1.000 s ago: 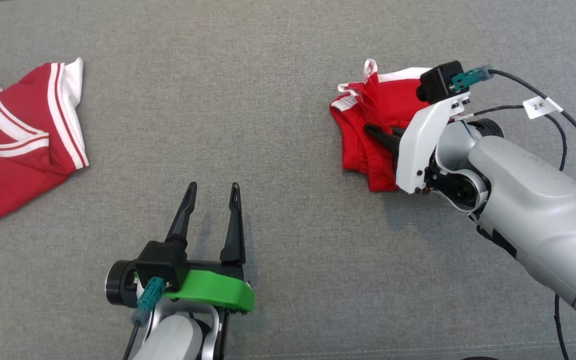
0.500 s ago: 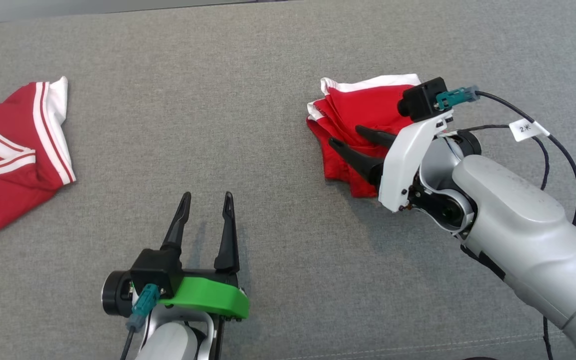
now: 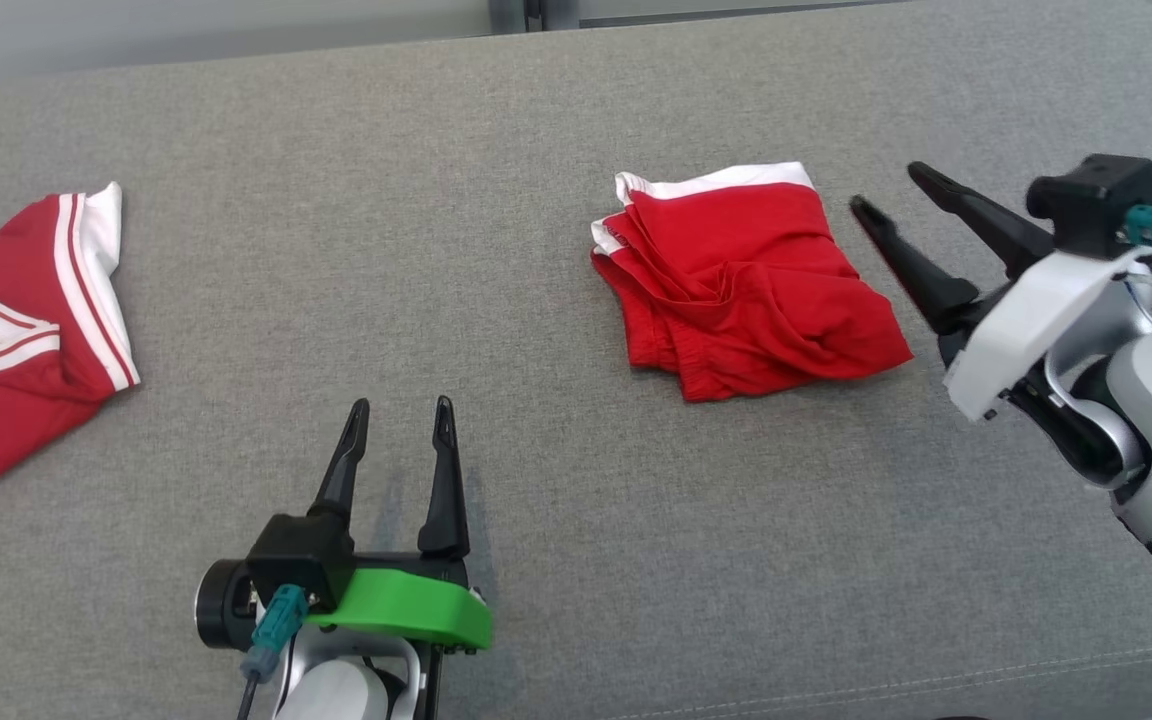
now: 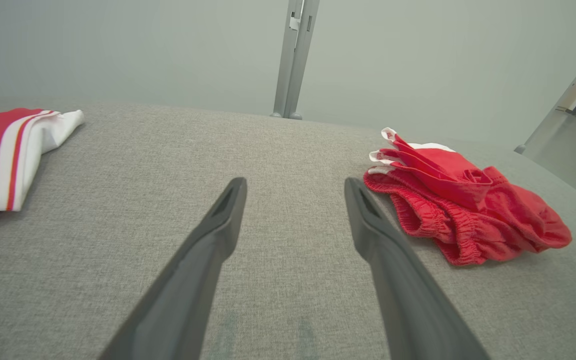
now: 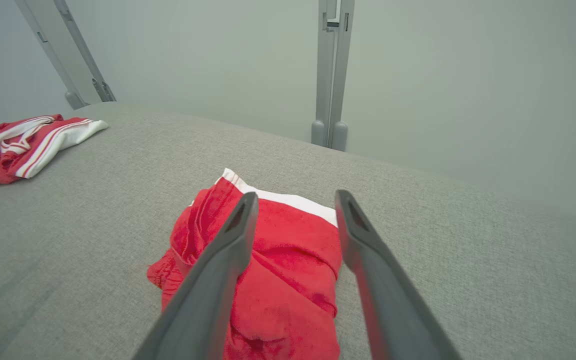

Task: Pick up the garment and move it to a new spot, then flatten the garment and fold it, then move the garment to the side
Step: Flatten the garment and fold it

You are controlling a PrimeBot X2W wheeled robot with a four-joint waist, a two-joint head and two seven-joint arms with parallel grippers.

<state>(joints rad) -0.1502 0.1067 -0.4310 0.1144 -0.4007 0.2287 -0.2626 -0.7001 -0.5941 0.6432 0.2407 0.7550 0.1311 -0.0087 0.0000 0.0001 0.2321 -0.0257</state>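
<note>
Leftmost, a red shirt [image 3: 26, 330] with white stripes lies crumpled on the grey cushion [image 3: 536, 600]. Left gripper [image 3: 402, 402]: fingers spread wide, empty, over bare cushion near the front edge. Garment [image 3: 736, 290]: red shorts, folded into a rumpled, uneven stack right of centre on the cushion. It has a white band along the far edge, layered edges fanned at the left side, and creases across the top layer. Right gripper [image 3: 886, 186]: fingers spread wide, empty, just beside the stack's right edge, not touching it.
</note>
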